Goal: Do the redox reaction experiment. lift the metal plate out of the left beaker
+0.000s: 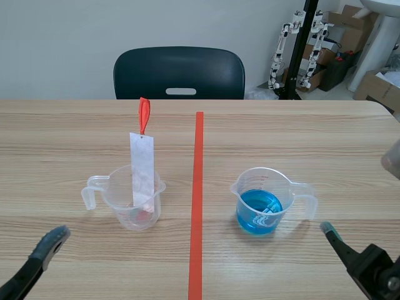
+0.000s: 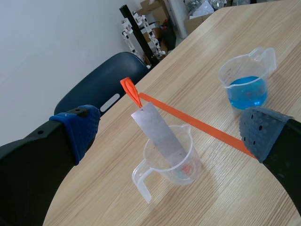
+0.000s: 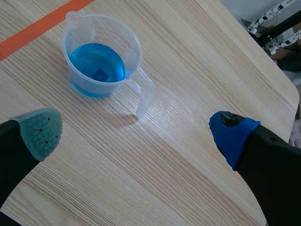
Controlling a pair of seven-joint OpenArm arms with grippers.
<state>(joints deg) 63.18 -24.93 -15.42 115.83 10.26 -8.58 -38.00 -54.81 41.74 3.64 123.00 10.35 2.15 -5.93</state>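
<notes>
The metal plate (orange-tagged) leaned in the left beaker; left gripper and right gripper gaped wide, holding nothing.

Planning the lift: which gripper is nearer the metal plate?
Left. The left gripper, open, is still well away from the metal plate; the right gripper is across the tape line, near the blue-liquid beaker.

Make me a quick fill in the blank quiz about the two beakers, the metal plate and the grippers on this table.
1. The metal plate stands in the beaker to the ____ of the tape line.
2. The other beaker holds ____ liquid.
3. The left gripper and the right gripper are both ____.
Missing words: left; blue; open.
</notes>
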